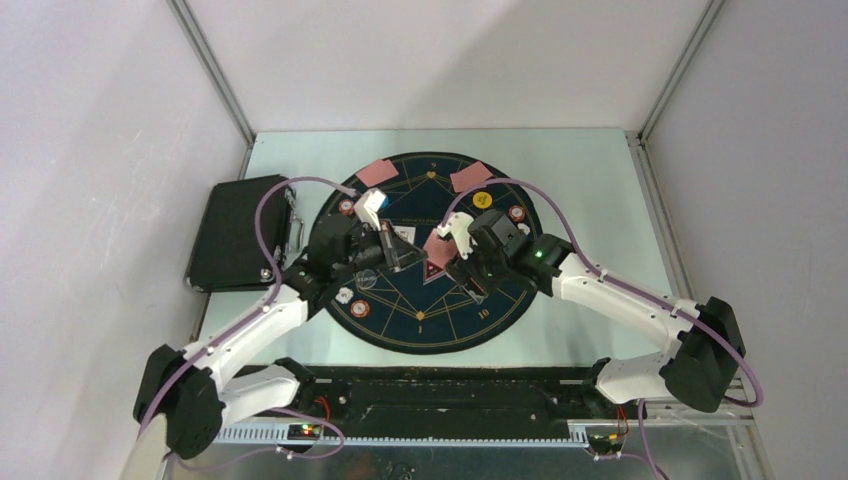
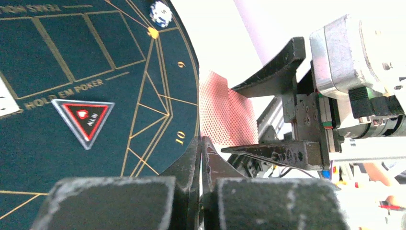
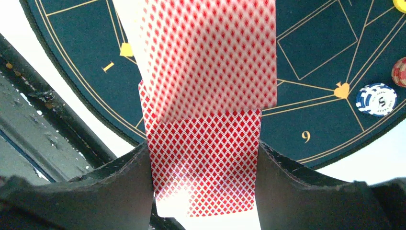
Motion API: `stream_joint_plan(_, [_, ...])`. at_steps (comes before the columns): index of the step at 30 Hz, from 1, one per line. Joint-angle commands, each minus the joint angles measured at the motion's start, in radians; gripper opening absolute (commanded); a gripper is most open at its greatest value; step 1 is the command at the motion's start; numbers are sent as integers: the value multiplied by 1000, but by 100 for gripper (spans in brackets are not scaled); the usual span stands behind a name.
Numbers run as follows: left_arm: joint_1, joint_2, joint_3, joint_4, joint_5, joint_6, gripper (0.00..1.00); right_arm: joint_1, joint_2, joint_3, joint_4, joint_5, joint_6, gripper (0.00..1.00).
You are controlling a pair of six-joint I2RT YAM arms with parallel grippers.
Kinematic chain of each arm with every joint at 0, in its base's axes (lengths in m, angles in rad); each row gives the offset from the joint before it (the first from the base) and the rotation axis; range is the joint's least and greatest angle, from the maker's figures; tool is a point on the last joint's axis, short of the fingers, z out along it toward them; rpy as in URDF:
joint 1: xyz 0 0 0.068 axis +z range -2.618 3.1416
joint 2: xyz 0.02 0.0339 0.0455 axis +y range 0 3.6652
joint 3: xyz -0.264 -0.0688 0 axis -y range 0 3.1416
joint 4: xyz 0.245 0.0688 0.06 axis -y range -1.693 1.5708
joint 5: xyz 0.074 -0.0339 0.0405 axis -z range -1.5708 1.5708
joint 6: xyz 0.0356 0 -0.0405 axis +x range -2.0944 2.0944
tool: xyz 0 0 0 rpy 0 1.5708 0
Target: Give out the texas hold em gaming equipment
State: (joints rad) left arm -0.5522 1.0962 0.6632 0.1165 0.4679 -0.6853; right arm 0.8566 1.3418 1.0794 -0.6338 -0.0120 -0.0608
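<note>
Playing cards [image 3: 206, 182]: a small stack with red diamond-pattern backs, at the centre of the right wrist view. They are clamped edge to edge between the two fingers of the right gripper [image 3: 202, 149]. One card on top is blurred and sits skewed, offset toward the top of the frame.

Overhead, the stack is held above the middle of the dark round mat [image 1: 440, 330].

Right arm: enters from the lower right with the elbow bent, forearm running up-left to mat centre.

Left arm: enters from the lower left, forearm running up-right.

Left gripper [image 2: 201, 148]: jaws pressed together, tips at the lower edge of the stack. I cannot tell whether a card is pinched.

Red triangular token [image 2: 84, 120]: flat on the mat, left of centre in the left wrist view.

Blue chip [image 3: 377, 99]: on the mat near its rim, right edge of the right wrist view.

Black case [image 1: 235, 235]: left of the mat.
</note>
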Motion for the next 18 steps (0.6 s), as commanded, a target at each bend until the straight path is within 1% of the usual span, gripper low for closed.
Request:
stream_joint_plan(1, [40,-56,-31,12,-31,-6,0,-6,2,13,16,12,6,0])
stream_joint_plan(5, [52,-88,-42,21,-5,22,0,-8,3,14,17,12,6,0])
stream_joint_plan(6, [52,-103,-42,32,21,52,0,-12,4,14,18,12,8,0])
stream_joint_plan(9, [53,-145,-33,69,28,107,0,-25,2,14,24,12,19,0])
stream_joint_plan(12, [54,-210,-12,67,13,190,0,-45,-5,14,30,42,35,0])
stream_joint_plan(18, [54,-286,28,10,-40,253,0,-74,-23,14,35,88,56,0])
